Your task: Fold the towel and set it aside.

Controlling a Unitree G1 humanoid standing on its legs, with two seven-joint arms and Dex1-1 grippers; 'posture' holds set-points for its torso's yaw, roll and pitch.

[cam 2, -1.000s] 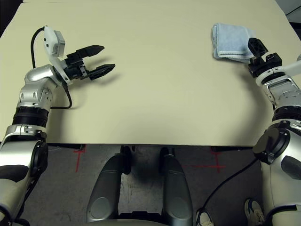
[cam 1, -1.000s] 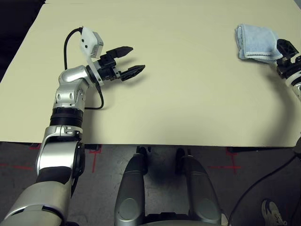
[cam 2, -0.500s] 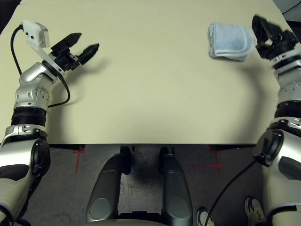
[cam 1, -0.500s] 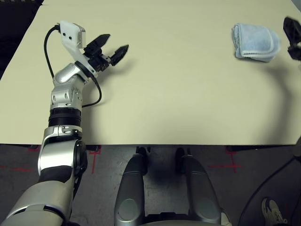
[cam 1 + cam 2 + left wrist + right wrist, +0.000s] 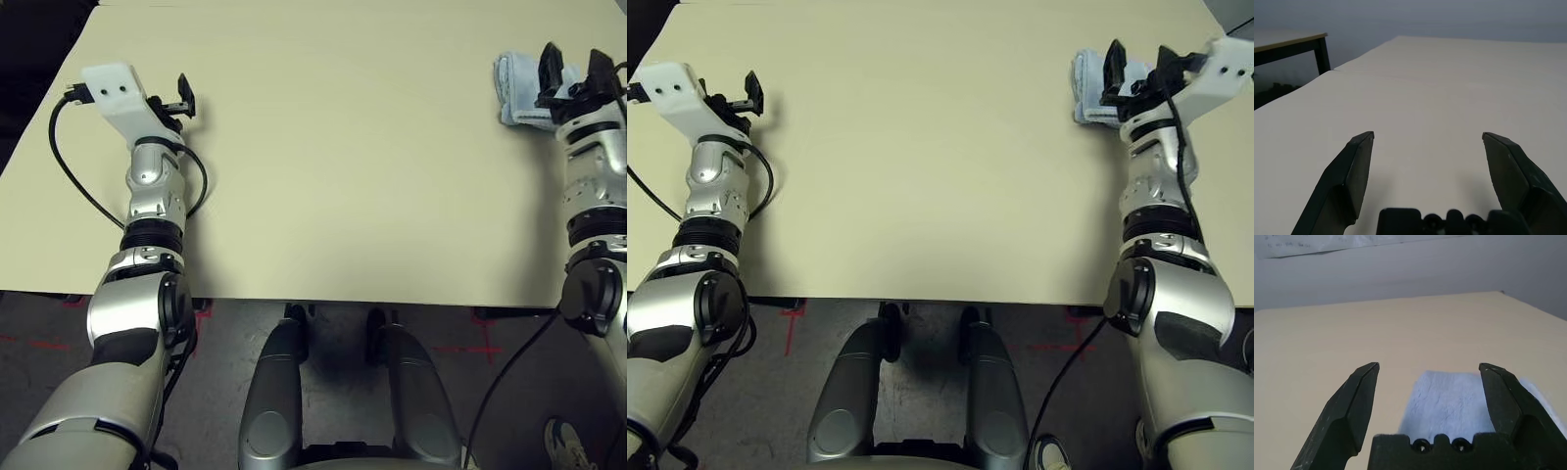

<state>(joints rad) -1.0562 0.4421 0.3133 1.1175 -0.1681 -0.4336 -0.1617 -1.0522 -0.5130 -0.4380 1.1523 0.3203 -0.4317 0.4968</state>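
The towel, light blue and folded into a small bundle, lies on the far right of the table. My right gripper hovers open just above its near side, hiding part of it. In the right wrist view the towel lies below and between the spread fingers, untouched. My left gripper is raised near the table's left edge, pointing away from me. In the left wrist view that gripper stands open over bare tabletop with nothing between its fingers.
The beige table stretches wide between the two arms. A black cable loops beside my left forearm. A second table stands beyond the left edge in the left wrist view.
Both arms have swung to point straight up the table. The left gripper moved left toward the table's edge. The right gripper came in over the towel's near side. Both stayed open.
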